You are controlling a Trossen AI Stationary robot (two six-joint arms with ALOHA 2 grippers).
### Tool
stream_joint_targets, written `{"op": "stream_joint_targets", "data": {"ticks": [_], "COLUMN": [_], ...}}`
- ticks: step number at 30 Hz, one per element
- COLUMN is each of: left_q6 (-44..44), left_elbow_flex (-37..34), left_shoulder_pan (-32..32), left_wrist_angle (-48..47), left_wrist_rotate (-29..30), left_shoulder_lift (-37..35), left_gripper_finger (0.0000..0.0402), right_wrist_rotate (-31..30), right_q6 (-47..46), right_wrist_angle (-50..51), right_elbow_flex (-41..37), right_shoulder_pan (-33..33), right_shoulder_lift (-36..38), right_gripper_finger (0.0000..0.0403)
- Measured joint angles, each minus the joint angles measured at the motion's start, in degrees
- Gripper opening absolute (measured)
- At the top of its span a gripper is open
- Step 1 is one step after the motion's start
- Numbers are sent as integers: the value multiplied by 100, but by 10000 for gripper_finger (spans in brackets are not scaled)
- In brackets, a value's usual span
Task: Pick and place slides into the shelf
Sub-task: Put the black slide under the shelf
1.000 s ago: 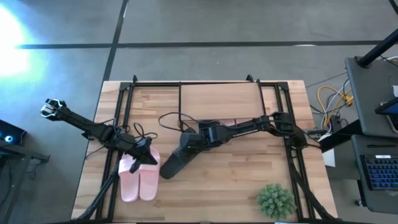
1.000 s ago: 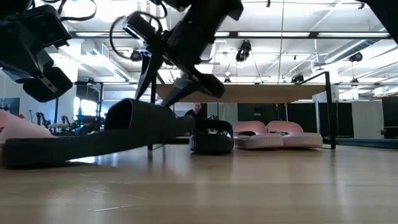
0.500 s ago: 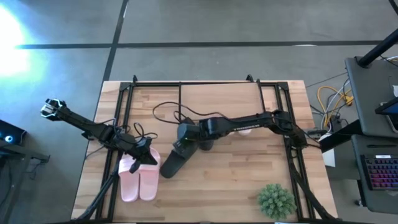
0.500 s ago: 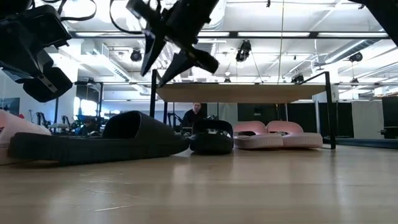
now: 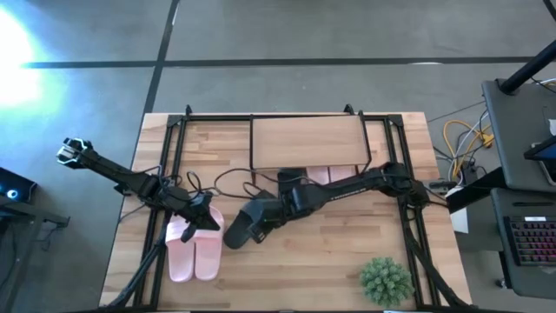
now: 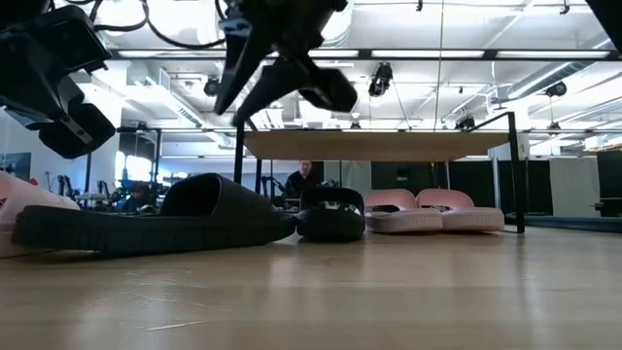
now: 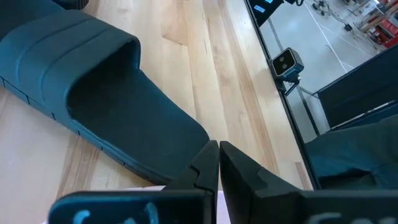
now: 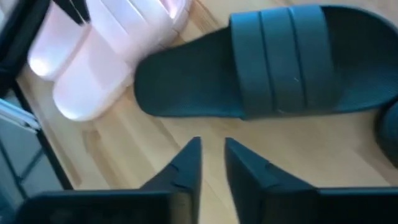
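A black slide [image 5: 241, 228] [image 8: 261, 68] lies flat on its sole on the table, in front of the shelf [image 5: 308, 139]. My right gripper [image 5: 262, 216] [image 8: 208, 146] hovers just above it, its fingers a small gap apart with nothing between them. A second black slide [image 5: 291, 178] and a pink pair [image 6: 432, 214] sit on the tabletop under the shelf board. Another pink pair [image 5: 193, 250] rests at the near left. My left gripper [image 5: 207, 217] [image 7: 217, 146] hangs shut above that pair, touching nothing.
A spiky green plant [image 5: 385, 280] stands at the near right corner. A black frame [image 5: 174, 130] borders the table, and cables [image 5: 230, 169] trail over the wood left of the shelf. Bare wood [image 5: 330, 252] lies between the black slide and the plant.
My right gripper has let go of the black slide's far end, risen, then come toward the near edge over the slide. The slide, tilted with that end raised a second ago, now lies flat on the table.
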State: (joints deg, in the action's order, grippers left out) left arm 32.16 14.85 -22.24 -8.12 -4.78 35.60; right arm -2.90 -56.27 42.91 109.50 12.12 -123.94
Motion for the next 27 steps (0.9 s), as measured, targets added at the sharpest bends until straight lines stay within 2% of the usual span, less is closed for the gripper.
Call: {"op": "stream_joint_targets", "data": {"ticks": [3, 5, 8, 17, 22, 24, 27], "left_q6": [5, 32, 39, 45, 151, 132, 46], "left_elbow_flex": [0, 0, 0, -2, -4, -4, 7], "left_shoulder_pan": [0, 0, -1, -1, 3, 5, 51], "left_wrist_angle": [0, 0, 2, 12, 362, 704, 920], "left_wrist_rotate": [1, 1, 3, 23, 23, 48, 253], "left_shoulder_lift": [30, 43, 69, 73, 206, 397, 861], "left_gripper_finger": [0, 0, 0, 0, 0, 0, 0], "right_wrist_rotate": [0, -2, -2, -13, -30, -243, -940], "right_q6": [-78, -89, -185, -134, 92, 282, 339], "right_wrist_angle": [-497, -881, -1224, -1384, -1443, -1445, -1257], "right_elbow_flex": [-181, -311, -478, -885, -811, -643, -346], "right_shoulder_pan": [-13, -16, -43, -39, 29, 126, 310], "right_shoulder_lift": [0, 0, 0, 0, 40, 147, 386], "right_gripper_finger": [25, 14, 12, 12, 12, 12, 12]}}
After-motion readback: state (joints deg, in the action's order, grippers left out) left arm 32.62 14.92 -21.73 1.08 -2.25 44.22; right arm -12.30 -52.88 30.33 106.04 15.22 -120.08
